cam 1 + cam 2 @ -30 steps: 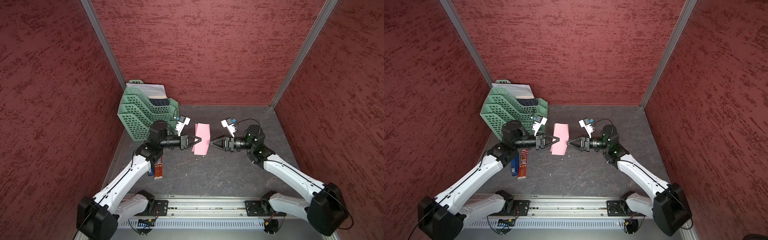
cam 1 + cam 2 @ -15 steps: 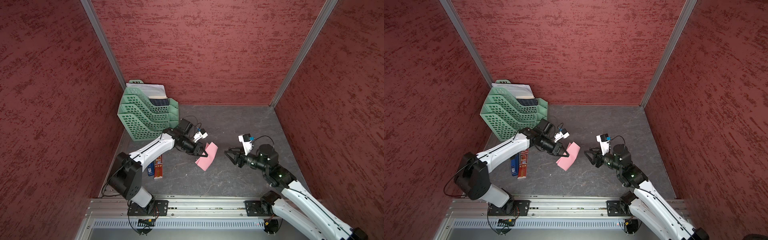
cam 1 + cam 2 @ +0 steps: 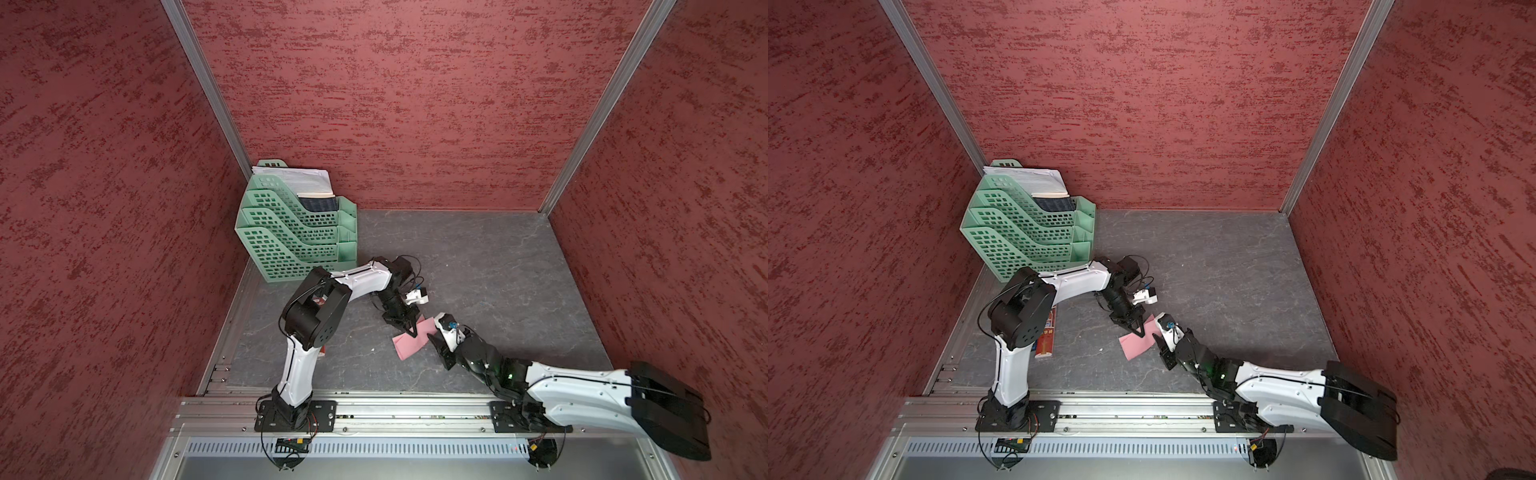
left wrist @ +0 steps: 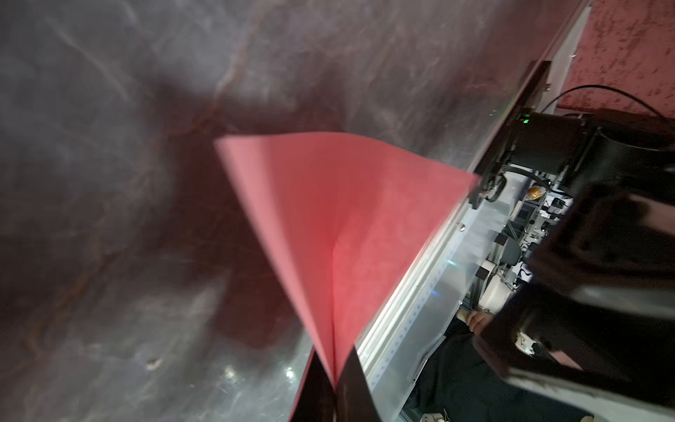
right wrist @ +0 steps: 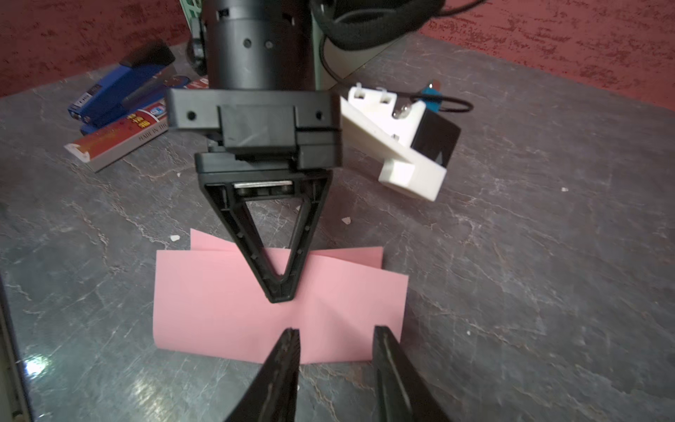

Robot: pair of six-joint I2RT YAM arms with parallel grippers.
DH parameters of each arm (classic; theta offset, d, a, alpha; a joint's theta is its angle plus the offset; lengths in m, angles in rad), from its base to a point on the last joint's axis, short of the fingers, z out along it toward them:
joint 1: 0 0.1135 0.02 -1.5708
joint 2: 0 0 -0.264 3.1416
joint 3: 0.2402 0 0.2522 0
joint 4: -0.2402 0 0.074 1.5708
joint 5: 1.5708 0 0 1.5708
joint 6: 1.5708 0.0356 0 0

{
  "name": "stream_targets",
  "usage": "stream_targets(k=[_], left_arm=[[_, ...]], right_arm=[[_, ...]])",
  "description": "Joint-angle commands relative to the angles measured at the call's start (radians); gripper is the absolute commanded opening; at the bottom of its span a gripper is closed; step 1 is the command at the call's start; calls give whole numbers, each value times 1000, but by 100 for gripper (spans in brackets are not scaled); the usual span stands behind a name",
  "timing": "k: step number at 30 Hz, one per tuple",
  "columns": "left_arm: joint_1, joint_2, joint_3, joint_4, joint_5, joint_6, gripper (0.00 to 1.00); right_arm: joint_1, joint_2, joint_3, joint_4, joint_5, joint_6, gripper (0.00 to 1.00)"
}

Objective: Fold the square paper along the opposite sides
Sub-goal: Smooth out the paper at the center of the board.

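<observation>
**A:** What sits closest to the front rail?

**B:** The white-and-black right arm [image 3: 573, 390], which reaches in from 5 o'clock. Its black right fingers [image 5: 283, 365] stand apart with a clear gap between them. They are right at the near edge of the thin, matte, light-pink square paper [image 3: 409, 349].

**A:** Is that edge between them?

**B:** I cannot tell. In the right wrist view pink shows through the gap, but nothing there shows contact.

**A:** Where is the square paper on the surface?

**B:** A little toward 6 o'clock from the middle of the dark grey, stone-veined tabletop [image 3: 498, 266]. It is doubled over, and the back layer's corners peek out past the front layer. Whether its near edge touches the tabletop I cannot tell.

**A:** And the other arm?

**B:** The black left fingers [image 5: 279, 292] are pressed together and clamped on the paper from its 11 o'clock side. In the left wrist view, which is blurred, the sheet fans out from between their tips.

**A:** What lies farther off?

**B:** Toward 8 o'clock a narrow red cardboard box [image 3: 1047, 334] lies flat, with a blue metal stapler [image 5: 120, 84] just beside it. In the 11 o'clock corner stands a green perforated plastic tray rack [image 3: 286, 237], with white printed papers [image 3: 291, 174] in its top tier. Behind everything are rough dark-red walls [image 3: 415, 104].
</observation>
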Motion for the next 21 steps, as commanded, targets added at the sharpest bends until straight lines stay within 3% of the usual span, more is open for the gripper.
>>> stream_targets(k=[1, 14, 21], left_arm=[[2, 25, 21, -18, -43, 56, 0], [27, 70, 68, -24, -116, 90, 0], [34, 89, 64, -8, -126, 98, 0]], right_arm=[[22, 68, 17, 195, 154, -44, 36], [37, 417, 46, 411, 49, 29, 34], [38, 564, 67, 475, 57, 73, 34]])
